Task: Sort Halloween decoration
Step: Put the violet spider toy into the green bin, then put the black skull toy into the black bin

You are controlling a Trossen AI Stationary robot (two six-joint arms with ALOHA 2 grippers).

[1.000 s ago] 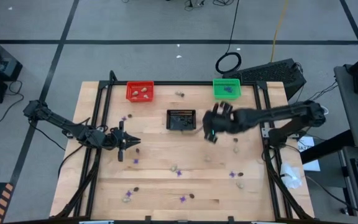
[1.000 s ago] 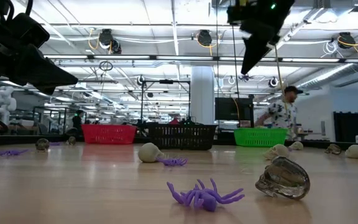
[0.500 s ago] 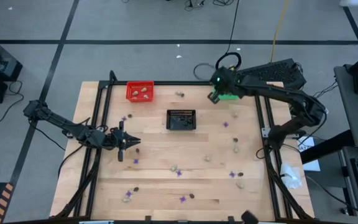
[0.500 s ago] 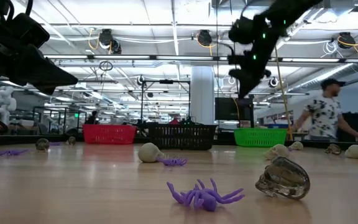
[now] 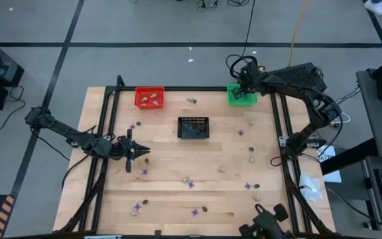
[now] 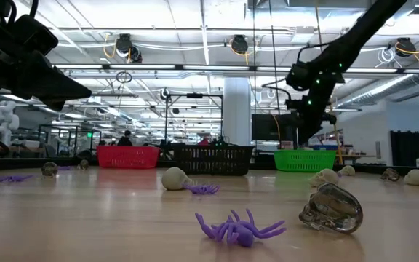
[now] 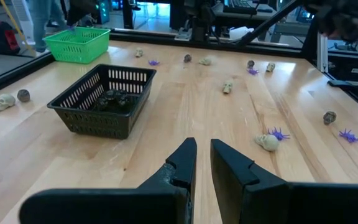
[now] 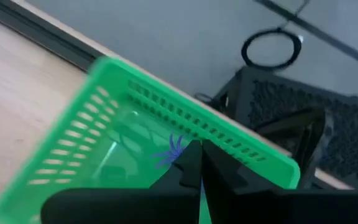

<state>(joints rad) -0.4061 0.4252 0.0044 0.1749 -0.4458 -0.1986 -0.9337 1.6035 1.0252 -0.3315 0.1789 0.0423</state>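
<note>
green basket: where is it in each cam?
High view: green basket at the table's far edge, right of centre, right gripper above it.
Low view: far back, right of centre.
Left wrist view: upper left, beyond the black basket.
Right wrist view: fills the middle.
Shared landmark: black basket, except in the right wrist view.

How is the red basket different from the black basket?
The red basket sits at the table's far edge; the black basket sits nearer the middle. The red basket holds pale lumps; the black basket holds dark bits. Both are small, rectangular, open baskets.
</note>
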